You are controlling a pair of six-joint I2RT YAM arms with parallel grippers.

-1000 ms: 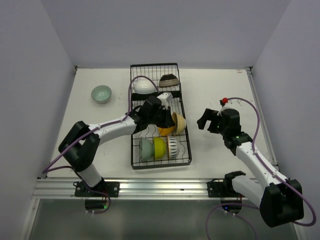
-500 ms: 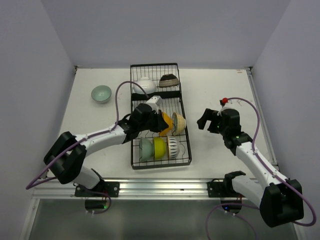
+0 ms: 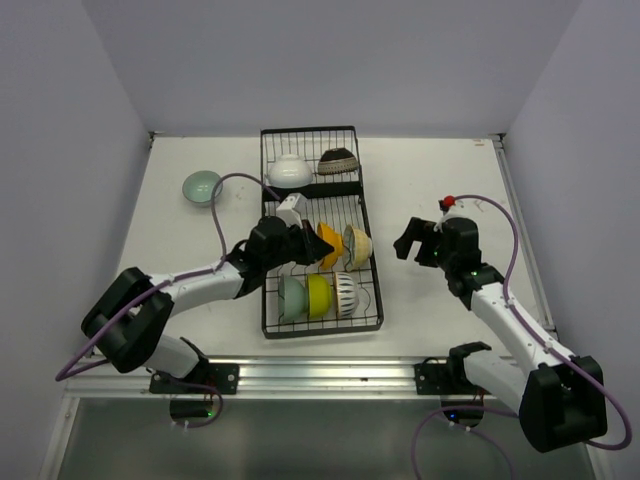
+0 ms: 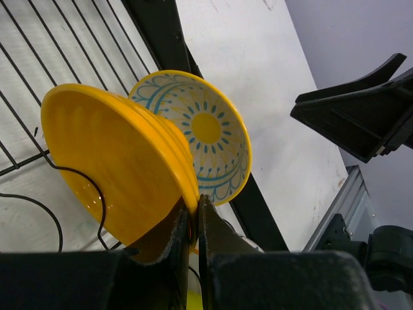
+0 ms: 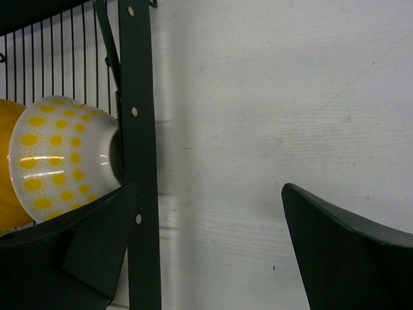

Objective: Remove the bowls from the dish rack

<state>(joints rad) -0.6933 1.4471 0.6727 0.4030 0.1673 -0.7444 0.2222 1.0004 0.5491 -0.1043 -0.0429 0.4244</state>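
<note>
Seven bowls are sitting in the rack (image 3: 308, 130), and one green bowl (image 3: 202, 187) is lying on the table (image 3: 430, 170) to its left. The left gripper (image 4: 191, 216) is pinching the rim of the orange bowl (image 4: 116, 168), with its jaws nearly closed on it. That bowl is standing on edge in the larger section, a divider wire crossing its open mouth, just beside the cream bowl (image 4: 210, 132). Nearer the arms, a second green bowl (image 3: 293, 297), a yellow-green bowl (image 3: 318, 294) and a striped bowl (image 3: 344, 292) are standing in a row. A white bowl (image 3: 290, 170) and a brown bowl (image 3: 338, 160) are resting in the small far section. The right gripper (image 3: 415, 240) is hovering over the table right of the rack, jaws spread wide and holding nothing.
</note>
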